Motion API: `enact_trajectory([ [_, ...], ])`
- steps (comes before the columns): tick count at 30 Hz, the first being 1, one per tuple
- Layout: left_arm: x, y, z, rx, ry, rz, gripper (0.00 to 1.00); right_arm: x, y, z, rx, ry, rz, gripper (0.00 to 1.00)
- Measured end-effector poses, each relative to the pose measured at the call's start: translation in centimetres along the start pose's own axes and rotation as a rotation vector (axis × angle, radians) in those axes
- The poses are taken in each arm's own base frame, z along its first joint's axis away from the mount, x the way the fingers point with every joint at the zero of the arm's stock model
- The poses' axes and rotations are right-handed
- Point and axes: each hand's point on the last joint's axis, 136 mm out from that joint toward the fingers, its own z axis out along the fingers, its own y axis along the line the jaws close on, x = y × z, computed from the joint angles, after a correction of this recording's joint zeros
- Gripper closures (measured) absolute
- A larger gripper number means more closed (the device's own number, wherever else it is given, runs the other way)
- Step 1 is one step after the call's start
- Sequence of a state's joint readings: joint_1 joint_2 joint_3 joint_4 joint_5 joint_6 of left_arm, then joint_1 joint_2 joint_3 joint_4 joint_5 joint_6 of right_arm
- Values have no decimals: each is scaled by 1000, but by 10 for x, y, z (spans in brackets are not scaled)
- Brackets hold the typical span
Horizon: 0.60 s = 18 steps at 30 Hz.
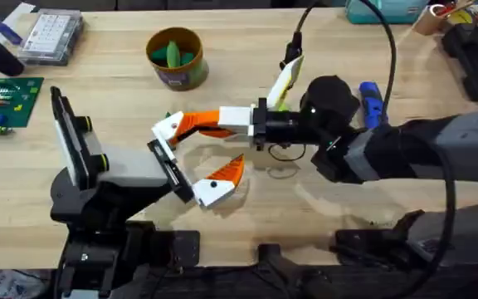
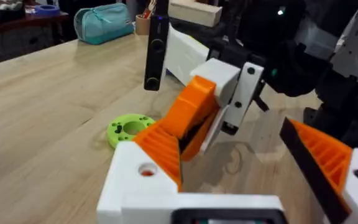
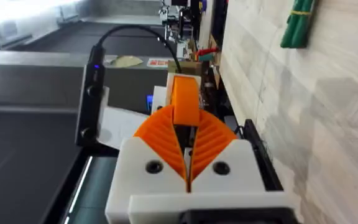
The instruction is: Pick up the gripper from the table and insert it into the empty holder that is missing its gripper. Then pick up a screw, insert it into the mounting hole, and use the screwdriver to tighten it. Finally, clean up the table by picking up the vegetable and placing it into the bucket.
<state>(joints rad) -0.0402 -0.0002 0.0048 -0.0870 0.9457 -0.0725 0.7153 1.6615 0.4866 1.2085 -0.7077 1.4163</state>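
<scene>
My right gripper (image 1: 205, 125) reaches in from the right, its ribbed orange pads (image 3: 213, 140) shut on the small orange gripper (image 3: 185, 96). It presses that piece (image 2: 194, 101) against the holder (image 2: 135, 186), the bare white finger of my left gripper (image 1: 191, 159), which stands open. Orange shows through the holder's small hole. The left gripper's other finger carries a ridged orange pad (image 2: 322, 155). The blue screwdriver (image 1: 370, 104) lies behind the right arm. A green vegetable (image 1: 173, 55) sits inside the mustard-yellow bucket (image 1: 177, 79) at the back.
A lime-green ring (image 2: 129, 127) lies on the table just beyond the holder. At the far left are a clear parts box (image 1: 52, 37) and a green circuit board (image 1: 7, 100). A teal pouch (image 2: 104, 22) lies at the back. A black cabled stick (image 2: 154, 46) rides by the right wrist.
</scene>
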Motion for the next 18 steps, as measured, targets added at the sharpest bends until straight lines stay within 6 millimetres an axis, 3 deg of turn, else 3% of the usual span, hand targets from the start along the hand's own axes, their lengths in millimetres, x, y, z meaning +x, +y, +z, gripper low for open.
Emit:
enact_trajectory([
  [4,0,1,0,-4,0,0,8,0,0,1,1,0,-7,985],
  [11,1,-9,0,47,5,2,8,11,-1,5,5,38,-8,751],
  [18,1,-13,0,70,9,3,8,14,-1,6,8,51,-6,678],
])
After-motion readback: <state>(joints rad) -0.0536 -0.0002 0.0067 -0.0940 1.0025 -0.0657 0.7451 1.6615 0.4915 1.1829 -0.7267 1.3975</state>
